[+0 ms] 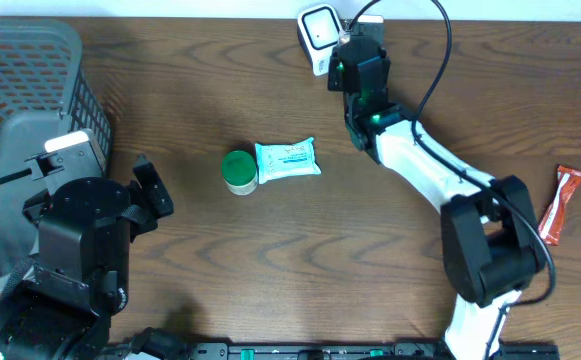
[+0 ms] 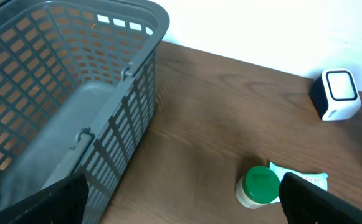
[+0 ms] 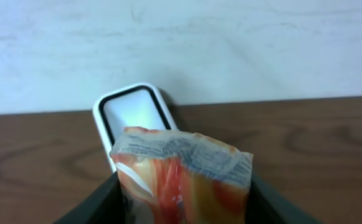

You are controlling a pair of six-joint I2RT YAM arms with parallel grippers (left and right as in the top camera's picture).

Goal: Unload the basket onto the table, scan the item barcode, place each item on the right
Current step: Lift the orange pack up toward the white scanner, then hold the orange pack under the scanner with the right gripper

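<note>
From overhead, the right arm is lying stretched out long across the tabletop (image 1: 270, 260) toward the far edge, its right claw (image 1: 353, 52) sitting just beside the scanner (image 1: 319, 36). The scanner is lying slightly to the left of and beyond the claw, so this arm is by far the nearer one. What the claw is carrying is hard to make out from above. The left claw (image 1: 152, 190) is hanging well apart, near the basket (image 1: 30, 60). A green-lidded jar (image 1: 238, 170) and a wipes pack (image 1: 288, 160) are lying touching mid-table, and a red sachet (image 1: 562, 205) is lying off to the right.

In the left wrist view, the left claw's fingers are standing spread wide and pinching nothing, with the jar showing between them farther off.

In the right wrist view, the right claw is pinching an orange-and-white snack packet (image 3: 181, 180), its long axis running up out of the fingers and its crimped end uppermost. The scanner's window is facing the packet from just behind it, slightly left. The packet is probably needing only a small leftward nudge or a turn to present its barcode, which is not showing here.
</note>
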